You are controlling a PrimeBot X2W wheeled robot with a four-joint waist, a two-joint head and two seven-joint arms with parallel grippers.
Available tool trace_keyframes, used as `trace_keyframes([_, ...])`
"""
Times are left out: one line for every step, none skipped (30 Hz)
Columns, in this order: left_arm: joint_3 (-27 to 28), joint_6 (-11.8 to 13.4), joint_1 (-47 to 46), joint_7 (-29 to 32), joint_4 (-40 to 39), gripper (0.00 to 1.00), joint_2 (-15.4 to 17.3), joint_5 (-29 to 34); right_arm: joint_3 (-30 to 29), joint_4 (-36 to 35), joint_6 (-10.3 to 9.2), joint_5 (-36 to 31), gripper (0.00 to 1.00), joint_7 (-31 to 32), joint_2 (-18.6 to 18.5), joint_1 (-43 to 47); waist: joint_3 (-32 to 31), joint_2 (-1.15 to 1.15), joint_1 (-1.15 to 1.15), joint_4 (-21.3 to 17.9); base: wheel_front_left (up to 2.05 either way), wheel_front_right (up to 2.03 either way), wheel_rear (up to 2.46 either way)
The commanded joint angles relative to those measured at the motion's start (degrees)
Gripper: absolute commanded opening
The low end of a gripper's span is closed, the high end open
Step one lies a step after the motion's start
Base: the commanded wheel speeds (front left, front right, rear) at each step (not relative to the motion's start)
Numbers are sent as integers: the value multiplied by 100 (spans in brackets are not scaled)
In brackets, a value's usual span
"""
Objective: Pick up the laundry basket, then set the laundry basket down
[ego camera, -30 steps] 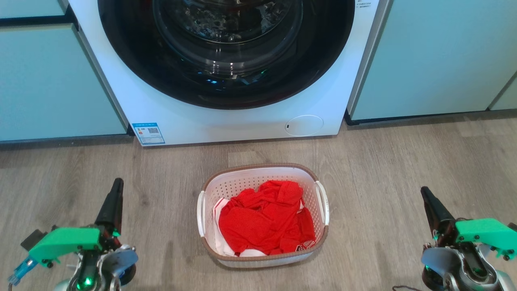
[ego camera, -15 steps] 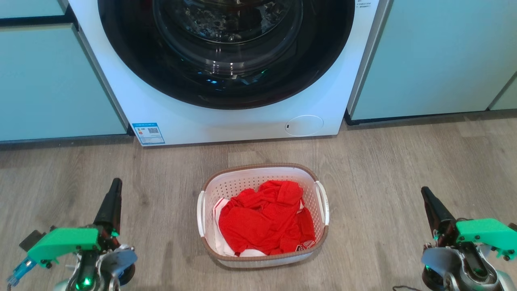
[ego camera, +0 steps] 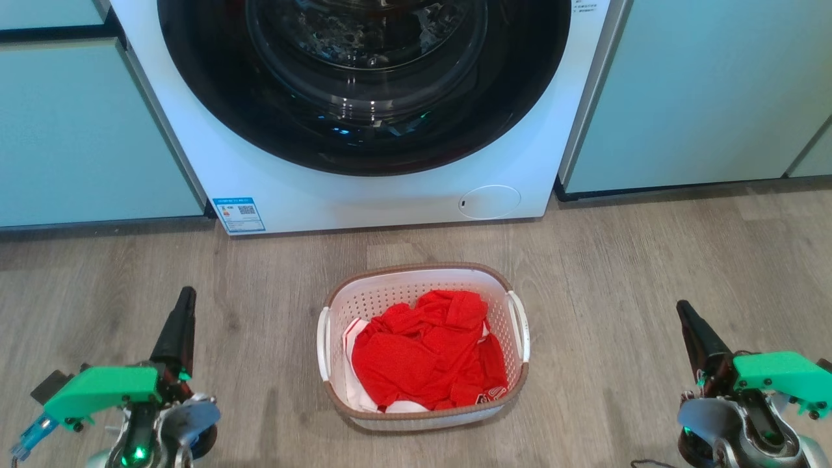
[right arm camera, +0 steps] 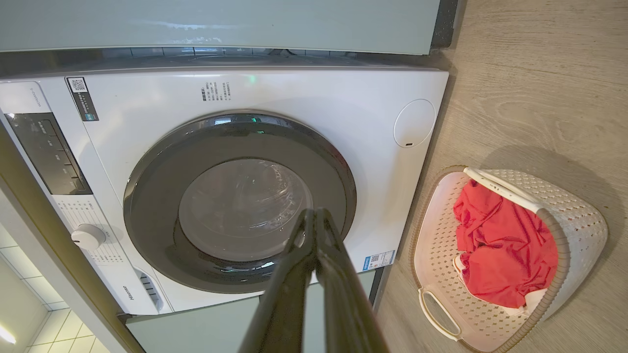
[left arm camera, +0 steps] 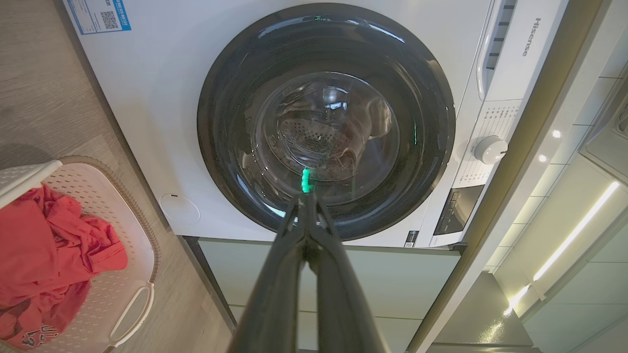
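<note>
Wood-grain floor runs up to a washer set between pale cabinets. Left gripper and right gripper both have their fingers pressed together on nothing, tips pointing toward the washer; each wrist view shows its own pair meeting at the tip. Between them, well apart from either and about level with the fingers, the basket stands upright on the floor, just short of the washer. Red cloth is heaped inside it over something white. Neither gripper touches the handles. That fits two stages alike: a basket waiting to be lifted, or one lifted and put back down with the arms drawn clear. Nothing in sight decides between them. Head view gives both grippers flanking the basket. Left wrist view adds the washer's dial and the drum behind the glass, with a corner of the basket at its edge. Right wrist view shows the basket's outer wall and its shadow on the floor, so it rests there.
</note>
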Motion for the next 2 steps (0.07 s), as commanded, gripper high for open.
trace_keyframes([192,-38,-287,42,-169,0,42,21,79,-212,-9,-28,0,31,-28,-278,0,0,0,0,0,0,0])
trace_keyframes([193,-38,-287,43,-169,0,42,22,77,-212,-9,-29,0,32,-27,-278,0,0,0,0,0,0,0])
